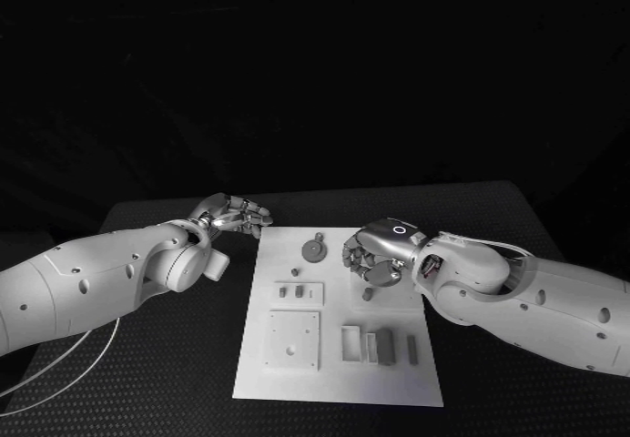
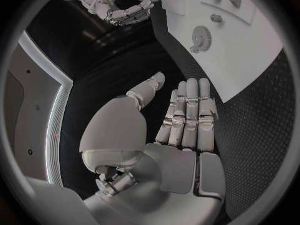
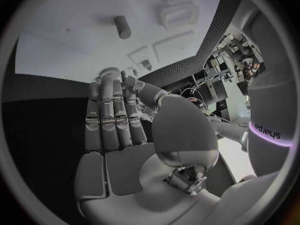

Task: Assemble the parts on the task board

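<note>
The board [image 1: 339,319] lies mid-frame on the dark surface [image 1: 157,382]. The left hand [image 1: 234,217] hovers off its upper-left corner and the right hand [image 1: 378,252] over its upper right, the left holding nothing, fingers straight, the right with fingers curled, contents hidden.

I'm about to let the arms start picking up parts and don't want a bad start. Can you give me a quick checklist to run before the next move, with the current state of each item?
1. Left hand free: ok, fingers straight, nothing in it, off the board's far left corner.
2. Right hand free: cannot tell; fingers curled over the task board, contents hidden.
3. Board lying flat on the table: ok.
4. Gear-like round part reachable: ok, it lies uncovered between the hands.
5. Small cylinder part clear of the right hand: ok, it lies apart from the fingertips.
6. Parts at the board's near end unobstructed: ok.
</note>
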Controlling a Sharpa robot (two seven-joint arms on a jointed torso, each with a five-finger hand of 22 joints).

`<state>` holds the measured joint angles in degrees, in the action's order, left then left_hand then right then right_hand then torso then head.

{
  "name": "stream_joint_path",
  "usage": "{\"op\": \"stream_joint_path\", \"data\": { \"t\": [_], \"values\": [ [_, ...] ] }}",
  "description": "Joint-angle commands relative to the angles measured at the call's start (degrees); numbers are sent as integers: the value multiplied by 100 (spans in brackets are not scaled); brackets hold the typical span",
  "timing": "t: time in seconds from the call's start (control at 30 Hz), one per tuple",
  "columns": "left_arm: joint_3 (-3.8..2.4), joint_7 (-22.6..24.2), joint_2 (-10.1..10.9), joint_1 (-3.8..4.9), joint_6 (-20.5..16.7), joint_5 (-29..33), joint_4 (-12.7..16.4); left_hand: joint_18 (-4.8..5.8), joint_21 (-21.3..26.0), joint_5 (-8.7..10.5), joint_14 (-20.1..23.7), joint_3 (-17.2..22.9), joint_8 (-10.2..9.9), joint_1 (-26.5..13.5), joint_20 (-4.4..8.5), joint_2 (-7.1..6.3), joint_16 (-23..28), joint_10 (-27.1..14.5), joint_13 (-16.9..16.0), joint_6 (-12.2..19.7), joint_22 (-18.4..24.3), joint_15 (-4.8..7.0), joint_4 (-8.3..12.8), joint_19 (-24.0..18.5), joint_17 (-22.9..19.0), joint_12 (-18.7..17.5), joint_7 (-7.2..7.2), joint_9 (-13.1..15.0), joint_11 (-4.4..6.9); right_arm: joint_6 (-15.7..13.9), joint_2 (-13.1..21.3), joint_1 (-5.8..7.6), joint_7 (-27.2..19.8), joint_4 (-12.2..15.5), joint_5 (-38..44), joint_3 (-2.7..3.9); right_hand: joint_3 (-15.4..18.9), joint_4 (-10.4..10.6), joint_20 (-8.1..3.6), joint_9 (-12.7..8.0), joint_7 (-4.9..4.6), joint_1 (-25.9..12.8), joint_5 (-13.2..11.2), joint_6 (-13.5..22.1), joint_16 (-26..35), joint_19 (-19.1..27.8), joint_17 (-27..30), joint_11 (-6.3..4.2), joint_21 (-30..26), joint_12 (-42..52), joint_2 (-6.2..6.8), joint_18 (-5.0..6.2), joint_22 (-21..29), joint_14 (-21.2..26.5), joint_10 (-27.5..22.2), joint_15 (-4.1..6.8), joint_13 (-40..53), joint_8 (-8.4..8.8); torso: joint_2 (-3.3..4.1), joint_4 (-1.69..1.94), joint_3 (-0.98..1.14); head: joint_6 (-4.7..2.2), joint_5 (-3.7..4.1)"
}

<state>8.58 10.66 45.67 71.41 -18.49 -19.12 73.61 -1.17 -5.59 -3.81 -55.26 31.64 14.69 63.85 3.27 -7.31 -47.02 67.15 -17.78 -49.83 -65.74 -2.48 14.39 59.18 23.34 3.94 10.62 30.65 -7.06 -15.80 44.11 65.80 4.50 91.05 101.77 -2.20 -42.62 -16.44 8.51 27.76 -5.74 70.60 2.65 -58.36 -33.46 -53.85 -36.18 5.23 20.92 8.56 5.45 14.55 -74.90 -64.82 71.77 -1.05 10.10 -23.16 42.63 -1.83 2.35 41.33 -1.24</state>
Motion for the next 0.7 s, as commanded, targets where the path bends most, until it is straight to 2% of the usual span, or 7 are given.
{"op": "stream_joint_path", "data": {
  "t": [0.03,0.2,0.27,0.4,0.5,0.6,0.7],
  "values": [
    [-5,34,-30,7,21,22,-11,-55,22,-28,-36,-28,-10,-6,-1,-31,35,-49,7,46,6,9,16,43,9,-4,-10,-6,7,-79,-140,-1,-153,72,-103,2,-33,-6,3,7,-30,-13,22,-14,-3,-35,-9,-10,20,16,24,45,-32,-20,33,0,7,-4,-3,0,-9,27,-156],
    [-6,61,-77,17,-8,43,-87,-55,24,-28,-36,-28,-9,-6,-1,-30,37,-50,8,47,6,8,15,44,11,-4,-9,-5,6,-58,-421,-20,-220,38,-102,-1,-35,-6,3,8,-32,-19,23,-10,2,-35,-14,-9,18,11,18,45,-34,-18,31,-1,8,-1,-5,4,-10,62,-306],
    [-6,71,-96,26,-33,67,-125,-55,25,-27,-36,-29,-8,-7,-1,-30,37,-50,8,47,6,8,14,44,12,-4,-9,-5,6,-45,-528,-50,-242,-9,-98,-21,-37,-7,3,9,-33,-21,22,-7,5,-34,-17,-8,15,8,14,45,-35,-17,29,-1,8,2,-5,3,-6,74,-381],
    [-6,85,-142,52,-80,117,-193,-54,26,-27,-36,-29,-7,-8,-2,-30,39,-50,7,46,6,8,13,44,14,-2,-9,-5,6,-27,-679,-135,-282,-87,-98,-74,-40,-9,3,10,-35,-26,22,-3,12,-32,-22,-6,11,2,8,45,-37,-15,26,-2,8,6,0,11,-14,107,-506],
    [-6,89,-181,72,-84,129,-246,-53,29,-27,-35,-31,-4,-11,-2,-33,41,-48,6,44,7,8,11,44,16,0,-10,-4,6,1,-775,-196,-306,-152,-93,-127,-41,-10,3,11,-36,-29,23,0,15,-31,-25,-4,9,-1,4,45,-38,-13,23,-3,8,8,4,22,-15,149,-588],
    [-6,90,-227,81,-84,140,-303,-52,31,-27,-35,-32,-2,-13,-2,-33,44,-47,6,41,7,7,9,44,19,2,-11,-3,7,28,-877,-244,-333,-227,-39,-217,-42,-11,3,13,-38,-33,22,4,20,-29,-29,-2,6,-6,0,45,-39,-11,20,-4,8,11,2,15,-10,203,-714],
    [-6,99,-269,90,-79,152,-334,-52,33,-27,-34,-33,0,-13,-2,-33,45,-46,5,40,7,7,8,44,20,2,-11,-3,8,46,-943,-296,-353,-275,-1,-284,-42,-12,4,14,-39,-36,22,7,24,-27,-32,-1,4,-9,-3,45,-41,-10,18,-5,9,13,4,10,-9,237,-785]
  ]
}}
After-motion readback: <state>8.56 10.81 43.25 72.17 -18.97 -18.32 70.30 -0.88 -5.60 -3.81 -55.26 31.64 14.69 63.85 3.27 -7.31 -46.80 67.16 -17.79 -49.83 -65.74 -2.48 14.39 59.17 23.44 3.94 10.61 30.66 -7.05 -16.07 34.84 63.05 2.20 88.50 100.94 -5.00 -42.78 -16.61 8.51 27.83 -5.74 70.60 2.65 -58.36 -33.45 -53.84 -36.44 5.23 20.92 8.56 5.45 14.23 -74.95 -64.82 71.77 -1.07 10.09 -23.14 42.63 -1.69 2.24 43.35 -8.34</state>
